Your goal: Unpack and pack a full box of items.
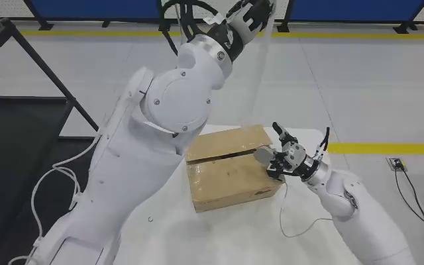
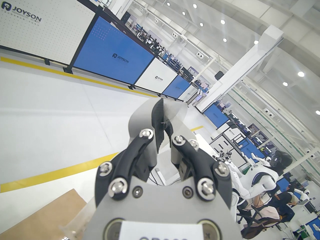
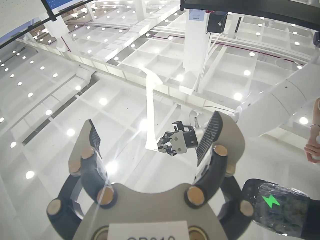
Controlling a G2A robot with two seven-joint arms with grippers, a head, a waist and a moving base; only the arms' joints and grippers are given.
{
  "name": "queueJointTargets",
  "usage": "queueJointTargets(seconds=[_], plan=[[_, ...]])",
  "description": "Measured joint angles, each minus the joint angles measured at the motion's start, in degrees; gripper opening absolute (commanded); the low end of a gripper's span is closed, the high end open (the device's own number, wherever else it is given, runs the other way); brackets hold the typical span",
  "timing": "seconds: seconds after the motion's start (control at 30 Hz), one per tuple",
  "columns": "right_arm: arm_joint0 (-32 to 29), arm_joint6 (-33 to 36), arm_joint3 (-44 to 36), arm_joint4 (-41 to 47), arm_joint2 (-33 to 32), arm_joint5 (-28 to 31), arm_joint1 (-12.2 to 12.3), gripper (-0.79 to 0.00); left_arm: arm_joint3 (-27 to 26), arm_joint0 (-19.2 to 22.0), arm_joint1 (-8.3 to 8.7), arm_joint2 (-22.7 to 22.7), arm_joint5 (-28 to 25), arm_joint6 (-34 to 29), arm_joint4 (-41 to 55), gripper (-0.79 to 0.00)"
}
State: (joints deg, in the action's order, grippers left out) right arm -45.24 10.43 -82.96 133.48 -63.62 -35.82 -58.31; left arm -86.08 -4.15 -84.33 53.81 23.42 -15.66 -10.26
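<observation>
We see the right hand [image 3: 153,128] aimed at the ceiling [image 3: 75,88], fingers [image 3: 208,136] spread wide. Farther off, between them, the left hand [image 3: 161,146] pinches one end of a clear strip [image 3: 150,101].

White floor [image 1: 344,86], yellow lines [image 1: 371,148], blue panels [image 1: 93,8]

White rounded arms [image 1: 179,99], grey-and-black tools.
Left tool [image 2: 164,119] and right tool [image 3: 152,126]: grey plates, black links with round screws, ribbed black pads, white label behind.
</observation>
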Motion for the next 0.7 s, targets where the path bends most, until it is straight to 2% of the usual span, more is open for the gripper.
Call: queueJointTargets(seconds=[0.03, 0.1, 0.27, 0.37, 0.47, 0.5, 0.7], plan=[[0.3, 0.1, 0.2, 0.5, 0.0, 0.4, -0.2, -0.062, 0.3, 0.2, -0.23, -0.3, 0.0, 0.2, 0.2, -0.785], [1.1, -0.3, 1.1, 2.1, 0.0, -0.3, -0.5, -0.12, 0.6, 0.6, -0.55, -0.6, -0.1, 0.4, 0.5, -0.785], [3.6, -2.8, 3.2, 5.0, 0.9, -2.1, -1.4, -0.369, 1.3, 1.2, -1.36, -1.1, -0.6, 1.2, 1.2, -0.785], [4.6, -2.9, 4.0, 5.3, 1.5, -2.1, -2.0, -0.471, 1.6, 1.5, -1.8, -1.3, -0.8, 1.5, 1.6, -0.785], [5.0, -1.7, 4.6, 4.9, 1.7, -1.5, -2.4, -0.767, 1.9, 1.7, -2.2, -1.6, -0.9, 1.7, 1.7, -0.785], [5.0, -1.3, 4.6, 4.7, 1.6, -1.4, -2.6, -0.785, 2.0, 1.8, -2.3, -1.6, -0.9, 1.7, 1.6, -0.785], [3.5, 1.3, 4.6, 3.2, -0.4, -1.7, -2.8, -0.785, 2.1, 2.0, -2.66, -0.9, -0.7, 1.5, 0.6, -0.785]])
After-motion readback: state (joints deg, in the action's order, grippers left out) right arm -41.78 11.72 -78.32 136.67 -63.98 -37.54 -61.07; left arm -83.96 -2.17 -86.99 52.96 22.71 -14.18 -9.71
